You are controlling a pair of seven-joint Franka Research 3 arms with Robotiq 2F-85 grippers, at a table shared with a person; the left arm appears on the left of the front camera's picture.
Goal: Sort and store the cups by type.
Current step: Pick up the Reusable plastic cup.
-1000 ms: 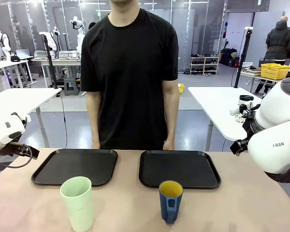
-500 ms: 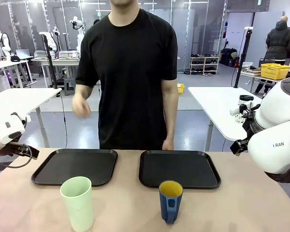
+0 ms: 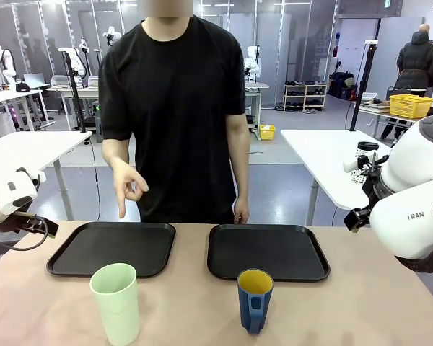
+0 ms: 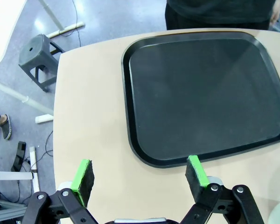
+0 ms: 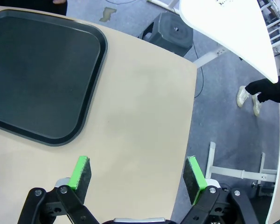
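Observation:
A tall pale green tumbler (image 3: 116, 303) stands near the table's front edge, left of centre. To its right a shorter dark blue mug (image 3: 255, 298) with a yellow inside has its handle toward the camera. My left gripper (image 4: 140, 174) hangs open above the table's left end, just off the near left corner of the left black tray (image 4: 203, 93). Above the right end my right gripper (image 5: 137, 176) is open too, the right black tray (image 5: 32, 79) to its left. Both hold nothing.
The two black trays (image 3: 115, 247) (image 3: 265, 251) lie side by side behind the cups. A person stands at the far edge with one hand (image 3: 128, 189) raised, finger pointing down over the left tray. A grey stool (image 4: 37, 58) stands off the table's left end.
The person has stepped to the left and lifted one hand from the table edge; it now points down over the left tray. Both arms and both cups have stayed still.

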